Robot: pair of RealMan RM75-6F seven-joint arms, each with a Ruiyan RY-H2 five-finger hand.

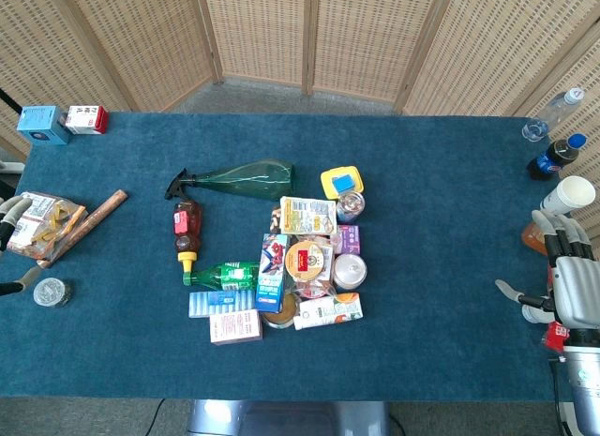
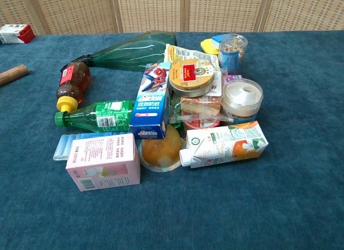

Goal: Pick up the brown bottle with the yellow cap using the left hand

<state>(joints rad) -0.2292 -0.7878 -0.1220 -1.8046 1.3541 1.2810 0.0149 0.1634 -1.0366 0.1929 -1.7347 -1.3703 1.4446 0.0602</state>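
Note:
The brown bottle with the yellow cap lies on its side on the blue table, cap toward the front, left of the pile of groceries. In the chest view the bottle rests between a green spray bottle and a green drink bottle. Only part of my left hand shows at the far left edge, beside a snack bag; its fingers are apart, it holds nothing, and it is far from the bottle. My right hand hovers above the table's right edge, fingers spread and empty.
A green spray bottle lies behind the brown bottle and a green drink bottle lies in front of it. Cartons, cups and boxes crowd the middle. A snack bag, wooden stick and small tin sit at left; bottles and a cup stand at right.

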